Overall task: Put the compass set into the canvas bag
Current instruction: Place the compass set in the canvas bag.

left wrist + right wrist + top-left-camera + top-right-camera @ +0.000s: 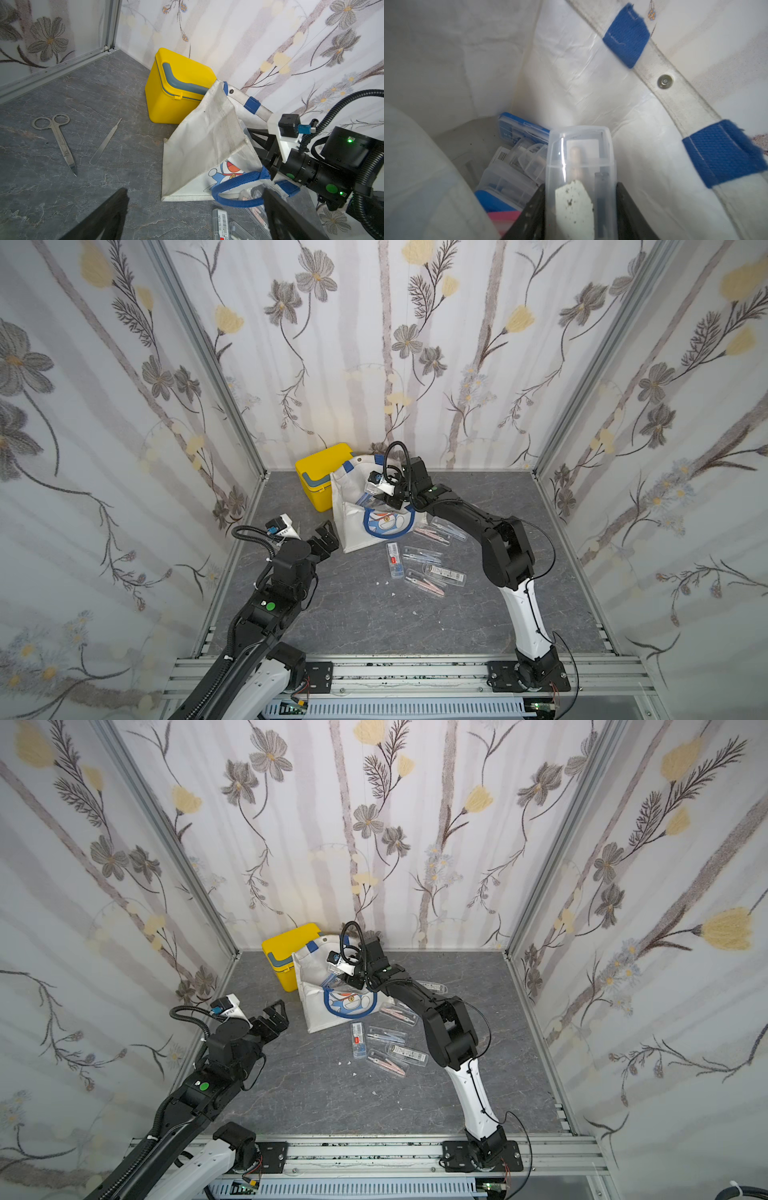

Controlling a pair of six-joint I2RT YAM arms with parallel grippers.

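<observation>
Right gripper (580,185) clamps the clear-cased compass set (579,153) by its sides, long axis pointing down into the canvas bag (353,526) near the tabletop's (374,614) far edge, above cases (508,168) lying inside; left gripper (327,540) hangs spread wide beside the bag.

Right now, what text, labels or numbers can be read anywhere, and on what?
Nothing reads clearly.
Case label near the bag: barcode and Chinese characters, too blurred to read.
Blue case in the bag: white lettering, blurred.
White label beside it: barcode, digits too small.
Held compass set: torn white sticker, no text.
Barcoded case on the table: print too small.
Pocket: cat face, no words.
</observation>
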